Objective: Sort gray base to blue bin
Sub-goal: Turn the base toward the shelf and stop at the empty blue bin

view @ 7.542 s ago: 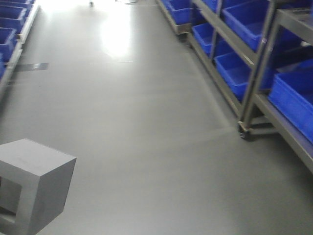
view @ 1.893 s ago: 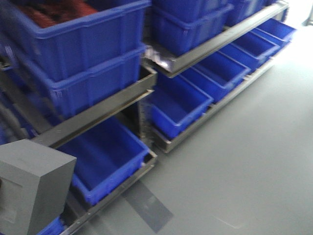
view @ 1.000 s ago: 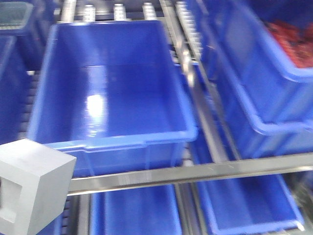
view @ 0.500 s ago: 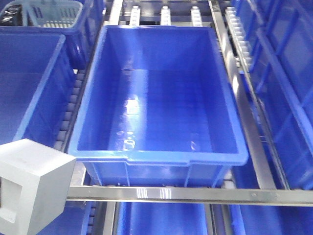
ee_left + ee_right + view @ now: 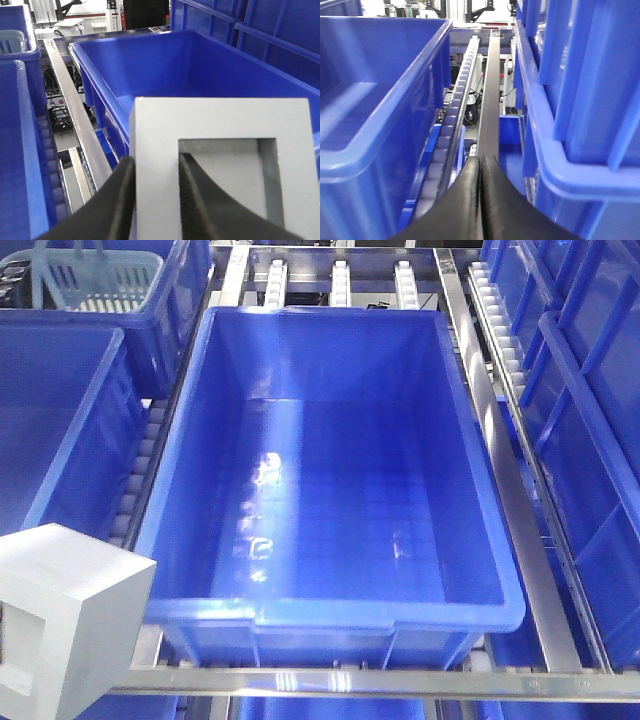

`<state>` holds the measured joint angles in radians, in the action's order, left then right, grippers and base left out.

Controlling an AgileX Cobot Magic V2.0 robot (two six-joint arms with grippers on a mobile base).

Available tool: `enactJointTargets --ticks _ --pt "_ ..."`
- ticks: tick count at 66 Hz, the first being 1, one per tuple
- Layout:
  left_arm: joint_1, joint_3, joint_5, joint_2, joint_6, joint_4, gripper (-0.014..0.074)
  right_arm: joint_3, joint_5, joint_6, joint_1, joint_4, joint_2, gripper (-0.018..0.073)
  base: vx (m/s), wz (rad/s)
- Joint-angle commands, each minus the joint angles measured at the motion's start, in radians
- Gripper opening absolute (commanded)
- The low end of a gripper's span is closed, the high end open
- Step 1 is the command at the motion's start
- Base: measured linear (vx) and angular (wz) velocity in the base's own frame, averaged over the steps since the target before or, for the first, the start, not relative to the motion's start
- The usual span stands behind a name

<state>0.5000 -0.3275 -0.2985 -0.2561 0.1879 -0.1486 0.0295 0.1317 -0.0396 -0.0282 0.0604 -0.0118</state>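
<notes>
left wrist view: my left gripper [image 5: 155, 170] is clamped on the gray base [image 5: 220, 120] — one finger lies against the block's outer left face and the other sits inside the square recess, pinching the frame wall between them. the recessed face points at the camera, and the bin's open cavity shows just beyond the block. in the front-facing view the base fills the lower left corner, in front of the near left corner of the blue bin [image 5: 330, 612] and not inside it. the bin sits on a roller rack [image 5: 340, 275], with a steel crossbar [image 5: 400, 680] just below its near rim. a pale lattice basket [image 5: 100, 280] stands at upper left. in the right wrist view my right gripper [image 5: 479, 162] has its fingers pressed together with nothing between them — it hangs over a roller track [image 5: 455, 115] running between two blue totes [image 5: 380, 125].
</notes>
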Motion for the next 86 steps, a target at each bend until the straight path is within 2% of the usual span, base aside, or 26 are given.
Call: enactJointTargets --ticks 1,86 --pt "0.002 -0.031 0.110 -0.007 0.004 0.003 -0.0006 0.015 -0.074 0.006 0.003 0.006 -0.012 -0.0009 0.12 -0.07" --pt "0.002 -0.031 0.110 -0.007 0.004 0.003 -0.0006 0.015 -0.074 0.006 0.003 0.006 -0.012 -0.0009 0.06 -0.03"
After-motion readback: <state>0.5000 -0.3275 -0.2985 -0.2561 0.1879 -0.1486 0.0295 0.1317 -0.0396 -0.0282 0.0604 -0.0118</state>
